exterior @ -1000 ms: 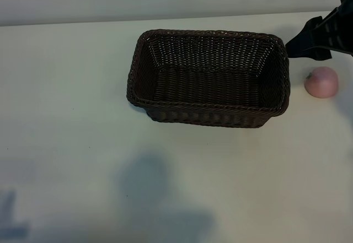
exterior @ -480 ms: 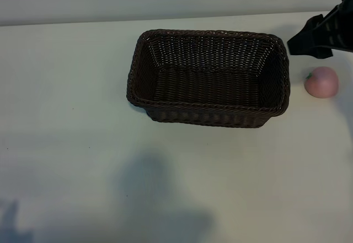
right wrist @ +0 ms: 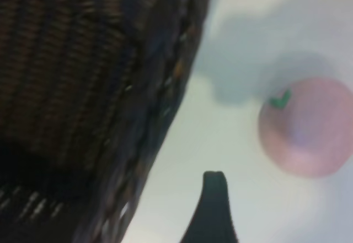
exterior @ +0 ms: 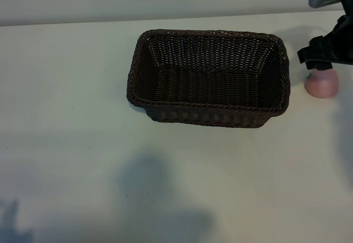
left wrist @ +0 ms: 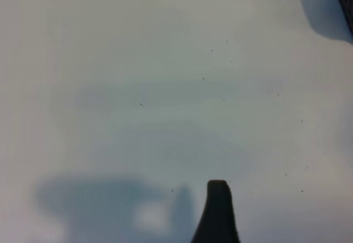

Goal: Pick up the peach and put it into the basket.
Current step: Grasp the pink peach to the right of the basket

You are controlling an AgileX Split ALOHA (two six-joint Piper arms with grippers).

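The dark-brown woven basket (exterior: 208, 77) stands in the middle of the table and has nothing in it. To its right the pale-pink peach (exterior: 324, 85) lies on the table, its green leaf mark (right wrist: 280, 100) visible in the right wrist view. My right gripper (exterior: 322, 53) hangs open just over the peach's far edge and hides its top in the exterior view. Only one dark finger (right wrist: 214, 199) shows in the right wrist view, between the basket rim (right wrist: 165, 100) and the peach (right wrist: 306, 127), touching neither. The left arm is outside the exterior view; one finger (left wrist: 217, 210) of its gripper hangs over bare table.
The white tabletop (exterior: 71, 88) spreads to the left of and in front of the basket. A corner of the basket (left wrist: 347, 0) shows at the edge of the left wrist view. Arm shadows lie on the table's near side.
My right gripper has shifted to the right, away from the basket's corner, and now overlaps the peach's top. The peach and the basket have not moved.
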